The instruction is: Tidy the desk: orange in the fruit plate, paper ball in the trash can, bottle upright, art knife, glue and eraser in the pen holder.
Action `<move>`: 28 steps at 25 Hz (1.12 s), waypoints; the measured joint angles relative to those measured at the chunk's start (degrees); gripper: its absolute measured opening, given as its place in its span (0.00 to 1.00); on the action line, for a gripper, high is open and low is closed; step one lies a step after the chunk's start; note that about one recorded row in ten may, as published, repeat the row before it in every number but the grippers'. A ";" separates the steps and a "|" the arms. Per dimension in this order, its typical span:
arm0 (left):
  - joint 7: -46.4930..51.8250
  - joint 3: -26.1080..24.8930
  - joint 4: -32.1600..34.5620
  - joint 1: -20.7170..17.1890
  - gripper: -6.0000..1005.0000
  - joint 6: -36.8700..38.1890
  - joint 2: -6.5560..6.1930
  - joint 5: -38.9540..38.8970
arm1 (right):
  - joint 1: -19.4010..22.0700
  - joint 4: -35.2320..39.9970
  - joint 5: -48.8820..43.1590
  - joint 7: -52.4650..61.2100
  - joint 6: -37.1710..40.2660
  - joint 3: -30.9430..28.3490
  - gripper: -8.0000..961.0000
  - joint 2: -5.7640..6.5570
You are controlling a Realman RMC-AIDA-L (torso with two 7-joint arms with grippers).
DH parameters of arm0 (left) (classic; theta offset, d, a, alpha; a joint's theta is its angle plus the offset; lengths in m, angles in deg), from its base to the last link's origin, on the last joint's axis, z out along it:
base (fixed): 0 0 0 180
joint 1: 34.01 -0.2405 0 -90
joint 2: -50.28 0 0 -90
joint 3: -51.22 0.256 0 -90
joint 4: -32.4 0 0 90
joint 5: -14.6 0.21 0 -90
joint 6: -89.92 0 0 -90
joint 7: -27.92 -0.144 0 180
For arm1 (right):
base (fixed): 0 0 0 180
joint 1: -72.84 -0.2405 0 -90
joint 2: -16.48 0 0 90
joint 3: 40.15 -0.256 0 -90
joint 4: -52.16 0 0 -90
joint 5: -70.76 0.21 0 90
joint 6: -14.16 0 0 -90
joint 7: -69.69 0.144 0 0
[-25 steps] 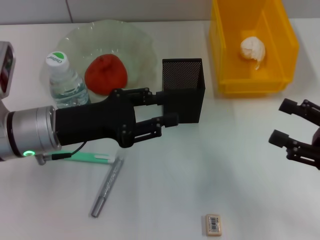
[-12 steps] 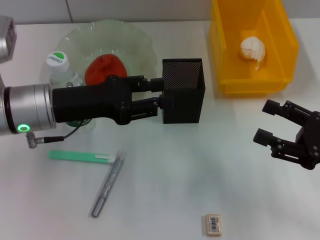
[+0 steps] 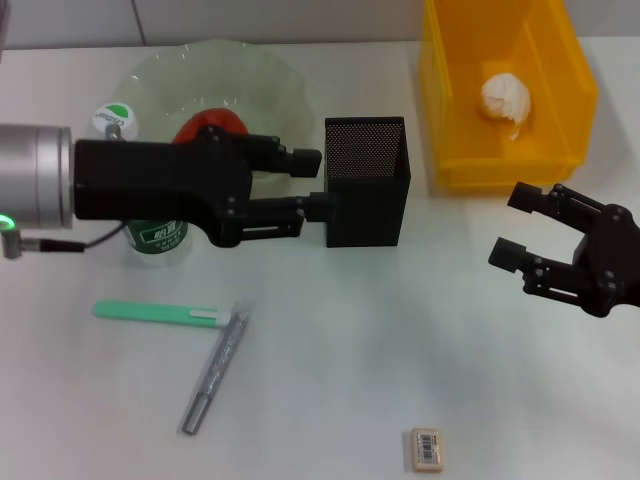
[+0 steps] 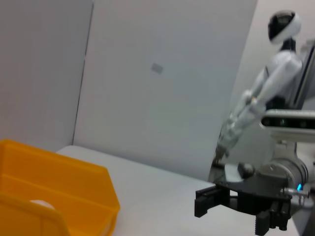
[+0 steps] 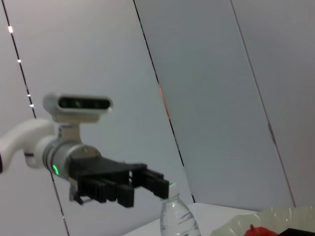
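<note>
So, status from my console, using clock directions in the head view:

Left gripper (image 3: 310, 180): jaws spread and holding nothing, hanging just off the pen holder's 9 o'clock side. I judge it is up high because it has no item to carry.

Right gripper (image 3: 520, 228): jaws released, empty, hovering over the tabletop (image 3: 420, 340) at about 4 o'clock from the pen holder, below the trash can.

Orange (image 3: 205, 128): sits in the fruit plate (image 3: 270, 85), mostly hidden behind my left arm; that part looks done.

Paper ball (image 3: 505, 97): lies inside the trash can (image 3: 455, 150), also done by the look of it.

Bottle (image 3: 135, 190): stands upright, cap up, at the plate's 8 o'clock edge, partly behind the arm.

Pen holder (image 3: 365, 190): upright at centre; I cannot see whether anything is inside through the mesh.

Eraser (image 3: 427, 448): flat on the tabletop, label up, at 6 o'clock, well apart from both grippers.

Green stick (image 3: 160, 313) and silver pen-like tool (image 3: 213, 372): lying at 7 o'clock, ends nearly touching; probably the glue and art knife, though which is which I cannot tell.

Next call: the three small items remain; the eraser is nearer my right gripper.
</note>
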 joint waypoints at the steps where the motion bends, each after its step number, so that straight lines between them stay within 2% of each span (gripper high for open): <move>1: 0.95 0.06 2.05 -0.10 0.51 0.09 -0.07 0.67 | 0.00 0.00 0.00 0.00 0.00 0.00 0.87 0.00; 4: 6.04 -0.27 8.76 0.30 0.51 0.95 -0.17 4.51 | -0.38 -0.04 0.00 0.00 -0.66 0.03 0.87 0.00; 7: 7.57 -0.31 10.67 0.49 0.52 1.12 -0.17 6.04 | -0.70 -0.15 0.00 0.00 -1.40 0.06 0.87 0.00; 8: 13.55 -0.13 17.19 1.50 0.52 1.88 -0.17 13.11 | -0.83 -0.26 0.00 0.00 -1.53 0.08 0.87 0.00; 11: 17.97 0.17 19.89 3.15 0.52 4.68 -0.11 18.06 | -1.26 -0.48 0.00 -0.04 -1.80 0.09 0.87 0.00; 15: 21.29 0.70 20.57 4.98 0.51 7.59 -0.01 21.91 | -1.95 -0.56 0.00 -0.06 -2.19 0.09 0.87 0.00; 19: 21.77 2.06 20.74 5.50 0.51 7.76 0.01 27.06 | -2.37 -0.61 0.00 -0.07 -2.19 0.09 0.87 0.00; 28: 21.15 1.78 20.74 5.85 0.51 7.77 -0.07 33.33 | -3.67 -1.93 0.00 -0.12 -4.60 0.09 0.87 0.00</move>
